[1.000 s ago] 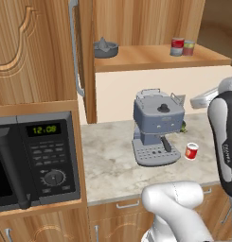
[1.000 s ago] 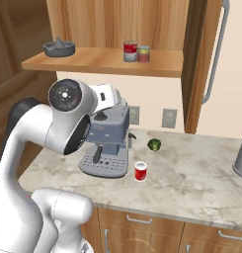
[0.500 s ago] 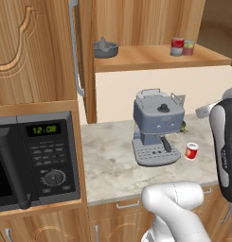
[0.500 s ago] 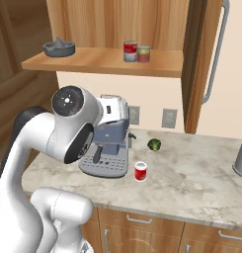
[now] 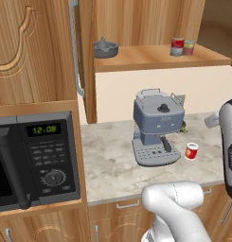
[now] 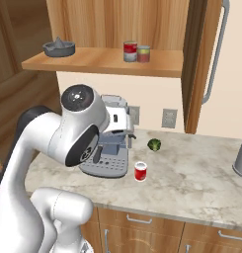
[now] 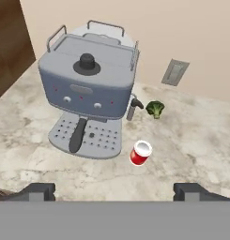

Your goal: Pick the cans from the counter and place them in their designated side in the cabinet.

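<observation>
A bright red can point(image 5: 191, 151) point(image 6: 140, 171) point(image 7: 141, 153) with a white label stands on the marble counter point(image 5: 112, 160) point(image 6: 201, 173) point(image 7: 196, 136), just right of the coffee machine. The darker red can point(image 5: 177, 46) point(image 6: 130, 51) with a grey band sits on the cabinet shelf point(image 5: 150, 57) point(image 6: 102, 60), touching or nearly touching a greenish-labelled can point(image 5: 188, 47) point(image 6: 143, 53). My gripper point(image 7: 115, 192) hangs open above and in front of the counter can, with nothing between its widely spread fingers point(image 7: 39, 191). In the left base view the hand point(image 5: 212, 120) peeks out at the right edge.
A grey coffee machine point(image 5: 155, 127) point(image 6: 110, 148) point(image 7: 88, 89) stands mid-counter, with a broccoli floret point(image 6: 153, 145) point(image 7: 155, 108) behind the can. A juicer point(image 5: 105, 48) point(image 6: 59, 47) sits on the shelf's left. The cabinet door point(image 6: 206, 64) hangs open. A microwave point(image 5: 34, 156) is at left.
The arm has swung lower and toward the right side of the counter; the hand has dropped from above the coffee machine. The cans have stayed in place.
</observation>
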